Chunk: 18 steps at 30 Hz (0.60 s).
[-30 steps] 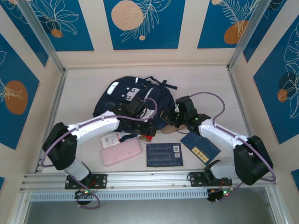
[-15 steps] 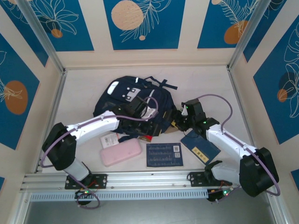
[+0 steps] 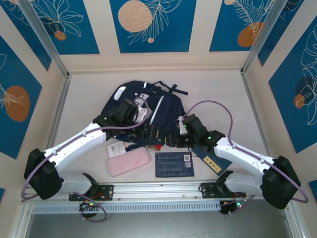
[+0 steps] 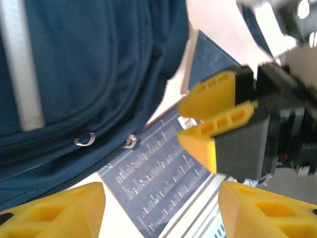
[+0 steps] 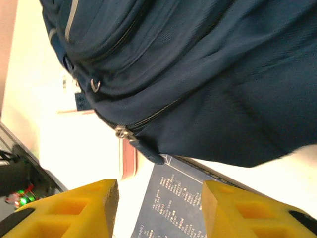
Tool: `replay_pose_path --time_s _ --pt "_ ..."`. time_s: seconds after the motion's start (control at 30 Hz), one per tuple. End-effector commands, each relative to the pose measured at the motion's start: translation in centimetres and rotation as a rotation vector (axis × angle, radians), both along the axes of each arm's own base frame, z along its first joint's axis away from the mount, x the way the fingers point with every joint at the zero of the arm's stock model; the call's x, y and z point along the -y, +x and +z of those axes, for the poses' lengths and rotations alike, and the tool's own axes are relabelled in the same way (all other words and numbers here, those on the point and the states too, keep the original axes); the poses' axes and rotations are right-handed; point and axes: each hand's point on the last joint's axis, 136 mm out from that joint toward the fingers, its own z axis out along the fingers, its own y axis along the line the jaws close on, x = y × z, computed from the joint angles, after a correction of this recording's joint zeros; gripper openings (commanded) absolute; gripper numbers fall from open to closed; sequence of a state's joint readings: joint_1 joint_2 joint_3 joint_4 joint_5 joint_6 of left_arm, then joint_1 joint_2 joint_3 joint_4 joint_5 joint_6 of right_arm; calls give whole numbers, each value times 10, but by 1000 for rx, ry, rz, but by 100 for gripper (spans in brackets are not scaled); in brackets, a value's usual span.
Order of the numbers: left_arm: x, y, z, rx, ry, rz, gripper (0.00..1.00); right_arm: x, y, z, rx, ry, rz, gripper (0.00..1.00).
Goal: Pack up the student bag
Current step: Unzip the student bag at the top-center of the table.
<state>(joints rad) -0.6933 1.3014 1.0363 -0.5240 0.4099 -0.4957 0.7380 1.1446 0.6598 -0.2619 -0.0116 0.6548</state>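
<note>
The student bag (image 5: pixel 208 64) is matt cloth with shiny metal zip rings (image 5: pixel 94 86); pink case (image 3: pixel 128 161) perhaps smooth plastic.

Before me at twelve o'clock my student bag (image 3: pixel 167 108) lies flat, navy, white-striped, front pocket upward.

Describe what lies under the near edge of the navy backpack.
A red object pokes out from beneath the backpack at its near edge. What it is, and anything lying further under, cannot be seen because the fabric covers it.
</note>
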Motion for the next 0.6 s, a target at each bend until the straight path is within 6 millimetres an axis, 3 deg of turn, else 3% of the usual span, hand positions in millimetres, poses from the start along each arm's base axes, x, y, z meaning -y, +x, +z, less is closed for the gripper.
replay_pose_path --time_s 0.0,0.13,0.27,0.57 --pt "-19 4 -8 -25 29 80 61 -13 9 1 189 -62 95 48" --pt "-30 4 -10 -36 15 123 60 -32 1 0 492 -65 276 44" --pt "-40 4 -12 -43 3 160 60 -37 2 1 636 -90 359 40" --pt "-52 3 -20 -66 -9 187 60 -37 11 -4 718 -130 347 36"
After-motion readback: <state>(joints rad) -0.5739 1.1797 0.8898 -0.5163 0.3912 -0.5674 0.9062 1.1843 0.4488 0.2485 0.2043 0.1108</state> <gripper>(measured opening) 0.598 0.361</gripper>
